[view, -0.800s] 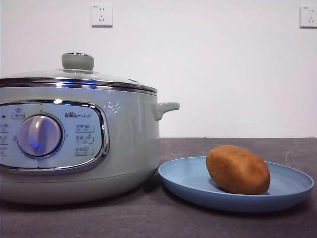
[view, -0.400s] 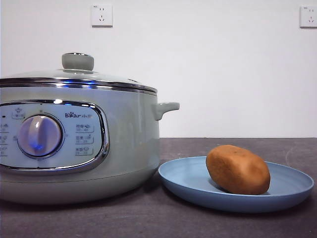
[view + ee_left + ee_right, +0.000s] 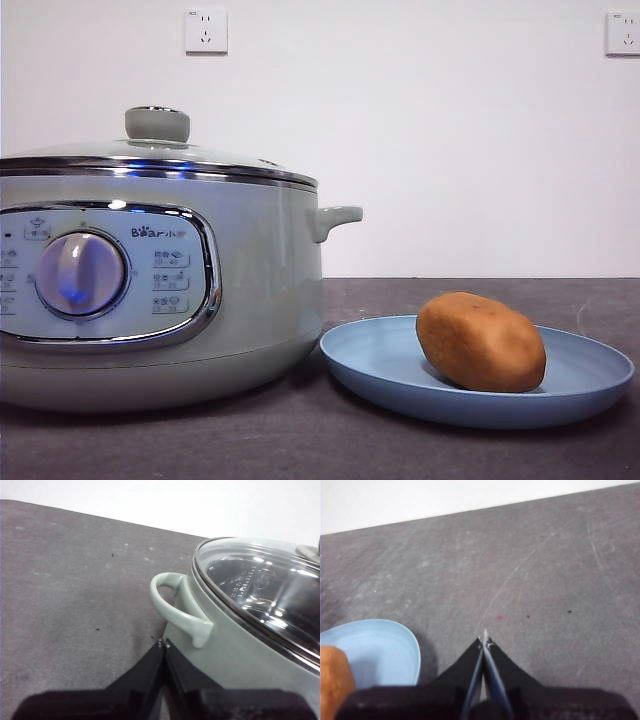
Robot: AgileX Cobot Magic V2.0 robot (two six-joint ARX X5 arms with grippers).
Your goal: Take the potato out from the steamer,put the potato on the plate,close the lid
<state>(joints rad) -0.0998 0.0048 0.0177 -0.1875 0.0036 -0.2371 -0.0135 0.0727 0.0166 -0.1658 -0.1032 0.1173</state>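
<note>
I see the potato (image 3: pixel 481 342) on the plate (image 3: pixel 380 372), lid (image 3: pixel 156 150) seated on the steamer (image 3: pixel 270 290); left gripper (image 3: pixel 164 643) and right gripper (image 3: pixel 483 639) both pinched closed, empty.

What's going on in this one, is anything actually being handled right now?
Nothing is being handled at the moment. The potato lies on the plate, which sits just beside the steamer. The lid is on the steamer. The left tool is shut and empty, near the steamer's side handle. The right tool is shut and empty too, over the bare table beside the plate. Judging by how things lie, the job looks done.
</note>
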